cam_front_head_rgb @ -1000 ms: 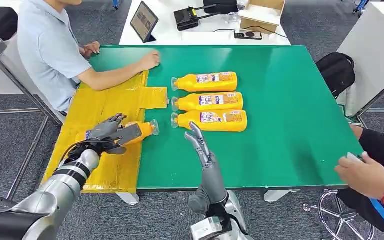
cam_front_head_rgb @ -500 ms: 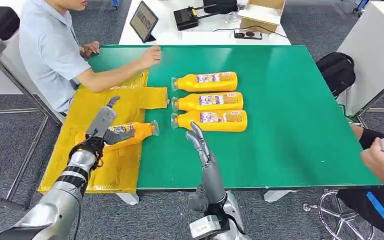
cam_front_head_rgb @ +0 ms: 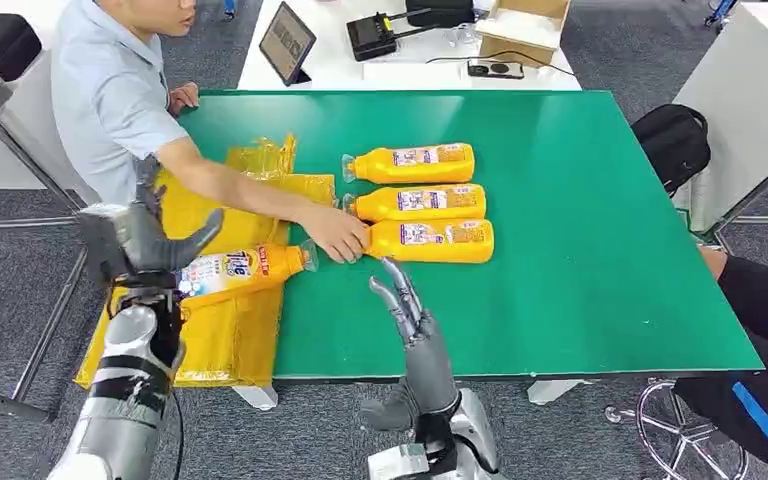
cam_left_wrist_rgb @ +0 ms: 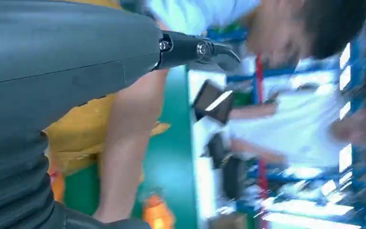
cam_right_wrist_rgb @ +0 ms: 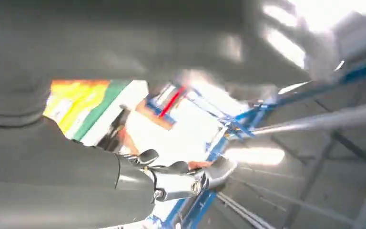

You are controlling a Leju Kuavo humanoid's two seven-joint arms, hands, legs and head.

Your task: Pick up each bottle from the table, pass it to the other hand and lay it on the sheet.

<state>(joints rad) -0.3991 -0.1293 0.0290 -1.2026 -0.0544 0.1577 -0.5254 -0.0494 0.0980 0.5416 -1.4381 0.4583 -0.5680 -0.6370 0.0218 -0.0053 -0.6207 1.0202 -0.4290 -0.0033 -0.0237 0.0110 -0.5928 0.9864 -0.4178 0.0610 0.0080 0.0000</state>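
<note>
One orange bottle with a clear cap lies on the crumpled yellow sheet at the table's left edge. My left hand hovers raised just left of it, fingers spread and holding nothing. Its dark fingers stand apart in the left wrist view too. Three more orange bottles lie side by side on the green table. A person's hand touches the cap end of the nearest one. My right hand stands near the front edge, fingers straight and empty.
A person sits at the table's left, one arm stretched across the sheet. Behind the table a white desk holds a tablet, a black router and a cardboard box. A black backpack and another person's leg are on the right.
My left hand has let go of the bottle on the sheet and drawn back up to the left. The seated person's arm reached to the nearest bottle. The hand at right withdrew.
</note>
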